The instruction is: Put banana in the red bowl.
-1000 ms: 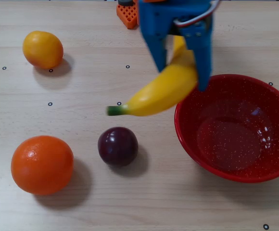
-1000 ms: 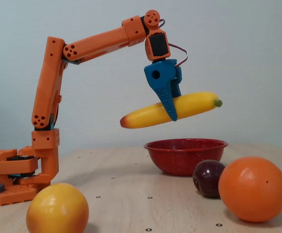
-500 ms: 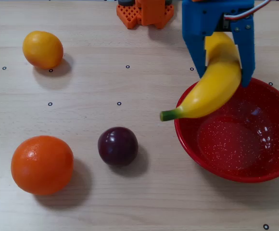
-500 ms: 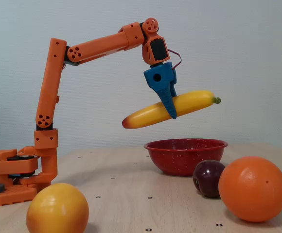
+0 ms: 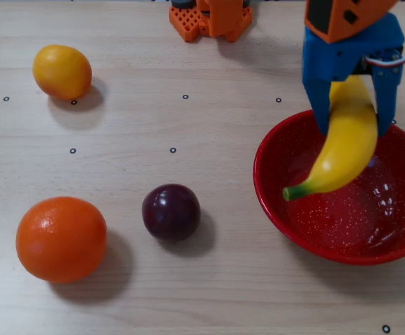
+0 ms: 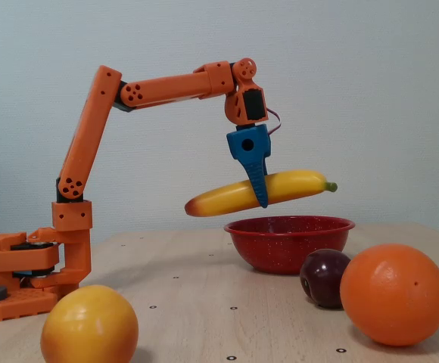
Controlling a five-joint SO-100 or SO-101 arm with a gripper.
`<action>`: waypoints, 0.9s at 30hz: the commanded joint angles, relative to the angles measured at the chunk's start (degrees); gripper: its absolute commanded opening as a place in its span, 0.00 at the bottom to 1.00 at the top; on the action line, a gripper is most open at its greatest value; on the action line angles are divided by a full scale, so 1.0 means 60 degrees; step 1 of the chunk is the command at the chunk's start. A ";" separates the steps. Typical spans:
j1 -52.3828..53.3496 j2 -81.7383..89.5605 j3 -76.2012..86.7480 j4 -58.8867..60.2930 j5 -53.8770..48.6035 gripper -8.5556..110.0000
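Observation:
The yellow banana (image 5: 348, 143) hangs in the air over the red bowl (image 5: 272, 199), its green stem pointing toward the bowl's left rim in the overhead view. My blue gripper (image 5: 352, 125) is shut on the banana around its middle. From the fixed view the banana (image 6: 295, 185) lies nearly level just above the red bowl (image 6: 287, 246), not touching it, with its reddish tip sticking out to the left past the rim. There the gripper (image 6: 260, 198) points straight down.
A dark plum (image 5: 171, 211) lies left of the bowl, a big orange (image 5: 61, 238) at the front left and a yellow-orange fruit (image 5: 61, 71) at the back left. The arm's orange base (image 5: 211, 17) stands at the table's far edge.
The gripper has carried the banana to the right and lower, from beside the bowl's left rim to over the bowl. The fruits on the table have not moved.

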 commanded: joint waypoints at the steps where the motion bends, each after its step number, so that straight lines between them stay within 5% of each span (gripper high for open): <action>1: -0.0190 0.0381 -0.1289 -0.0103 0.0117 0.07; 19: 0.0396 -0.0952 -0.1406 -0.1538 -0.2197 0.08; 27: 0.0791 -0.1025 -0.1318 -0.1787 -0.2915 0.21</action>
